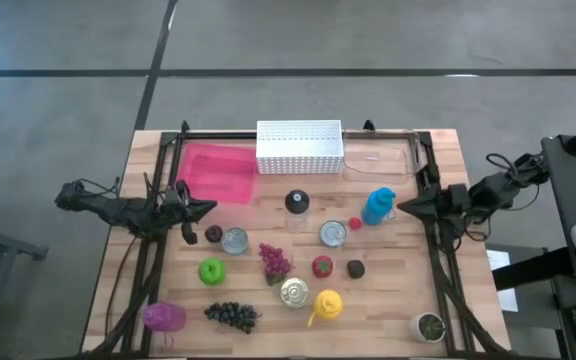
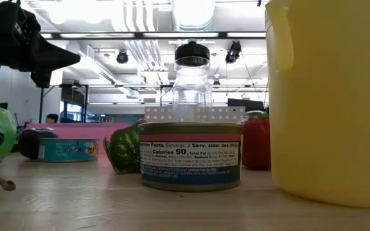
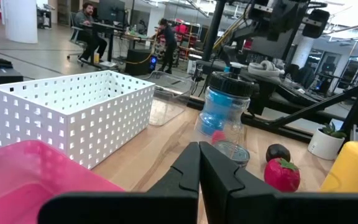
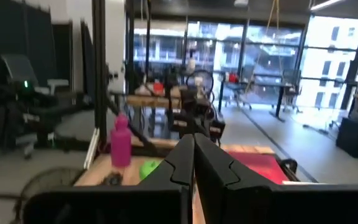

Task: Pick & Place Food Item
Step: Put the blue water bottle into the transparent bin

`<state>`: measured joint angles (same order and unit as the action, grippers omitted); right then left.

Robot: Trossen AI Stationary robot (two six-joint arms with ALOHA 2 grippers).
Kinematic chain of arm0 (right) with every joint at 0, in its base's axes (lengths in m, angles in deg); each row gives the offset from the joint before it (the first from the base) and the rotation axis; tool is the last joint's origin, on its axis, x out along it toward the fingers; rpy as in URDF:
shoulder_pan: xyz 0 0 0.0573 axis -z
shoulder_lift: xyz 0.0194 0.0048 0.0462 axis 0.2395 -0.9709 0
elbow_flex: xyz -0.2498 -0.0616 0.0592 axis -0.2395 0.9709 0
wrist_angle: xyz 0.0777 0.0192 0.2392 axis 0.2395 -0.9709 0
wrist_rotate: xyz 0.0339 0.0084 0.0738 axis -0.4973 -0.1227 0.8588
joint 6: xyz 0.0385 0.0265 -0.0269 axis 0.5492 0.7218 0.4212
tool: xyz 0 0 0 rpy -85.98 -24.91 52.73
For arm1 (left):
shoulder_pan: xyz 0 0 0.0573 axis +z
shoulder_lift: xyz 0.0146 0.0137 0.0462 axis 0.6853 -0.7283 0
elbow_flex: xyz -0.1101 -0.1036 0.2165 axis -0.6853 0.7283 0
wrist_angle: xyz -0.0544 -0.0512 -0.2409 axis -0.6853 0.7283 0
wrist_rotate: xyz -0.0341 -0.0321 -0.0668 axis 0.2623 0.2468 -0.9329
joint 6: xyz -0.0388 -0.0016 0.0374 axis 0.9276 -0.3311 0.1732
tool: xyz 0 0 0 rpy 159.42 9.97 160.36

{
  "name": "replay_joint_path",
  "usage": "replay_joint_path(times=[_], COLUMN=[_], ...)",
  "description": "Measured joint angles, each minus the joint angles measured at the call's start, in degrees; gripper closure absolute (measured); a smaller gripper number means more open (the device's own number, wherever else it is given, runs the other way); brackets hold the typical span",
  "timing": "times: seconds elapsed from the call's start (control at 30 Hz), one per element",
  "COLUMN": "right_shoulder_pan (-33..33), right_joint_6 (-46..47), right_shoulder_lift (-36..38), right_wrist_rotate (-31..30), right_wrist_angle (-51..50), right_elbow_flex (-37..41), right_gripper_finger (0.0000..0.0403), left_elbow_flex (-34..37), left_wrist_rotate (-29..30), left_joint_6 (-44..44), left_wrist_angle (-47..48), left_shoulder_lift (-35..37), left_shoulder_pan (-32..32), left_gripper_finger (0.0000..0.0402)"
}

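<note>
Food items lie scattered on the wooden table (image 1: pixel 438 160): a green apple (image 1: pixel 211 270), purple grapes (image 1: pixel 275 260), a strawberry (image 1: pixel 322 266), dark grapes (image 1: pixel 232 315) and a yellow squeeze bottle (image 1: pixel 328 304). My left gripper (image 1: pixel 208 208) hovers shut at the table's left side, pointing level toward the right. Seen from its wrist, the fingertips (image 3: pixel 199 163) meet with nothing between them. My right gripper (image 1: pixel 400 207) hovers shut at the right side beside the blue bottle (image 1: pixel 378 205), pointing left. Its fingers (image 4: pixel 193 155) are also closed on nothing.
A pink bin (image 1: pixel 216 172), a white perforated basket (image 1: pixel 299 147) and a clear container (image 1: pixel 376 160) line the far edge. Tins (image 1: pixel 234 240) (image 1: pixel 333 233) (image 1: pixel 294 291), a clear jar with a black lid (image 1: pixel 296 203), a magenta bottle (image 1: pixel 164 317) and a potted plant (image 1: pixel 429 326) also stand here.
</note>
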<state>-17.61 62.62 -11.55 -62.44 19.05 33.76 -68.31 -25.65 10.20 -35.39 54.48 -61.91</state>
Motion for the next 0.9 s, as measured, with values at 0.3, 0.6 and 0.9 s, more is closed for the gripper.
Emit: replay_joint_path(times=[0.3, 0.6, 0.9], right_shoulder_pan=[-0.04, 0.00, 0.02], right_joint_6=[6.46, 18.11, 19.51], right_shoulder_lift=[-11.18, -17.15, -19.77], right_wrist_rotate=[-6.15, -13.06, -13.01], right_wrist_angle=[-18.13, -30.80, -30.81], right_elbow_flex=[-13.57, -22.09, -24.25], right_gripper_finger=[0.0394, 0.0394, 0.0394], left_elbow_flex=[0.00, 0.00, 0.00], left_wrist_rotate=[0.00, 0.00, -0.01], left_joint_6=[0.00, -0.01, 0.00], left_wrist_angle=[0.00, 0.00, 0.01], left_shoulder_lift=[0.00, 0.00, 0.00], left_shoulder_pan=[0.00, 0.02, 0.02], left_gripper_finger=[0.0396, 0.0396, 0.0396])
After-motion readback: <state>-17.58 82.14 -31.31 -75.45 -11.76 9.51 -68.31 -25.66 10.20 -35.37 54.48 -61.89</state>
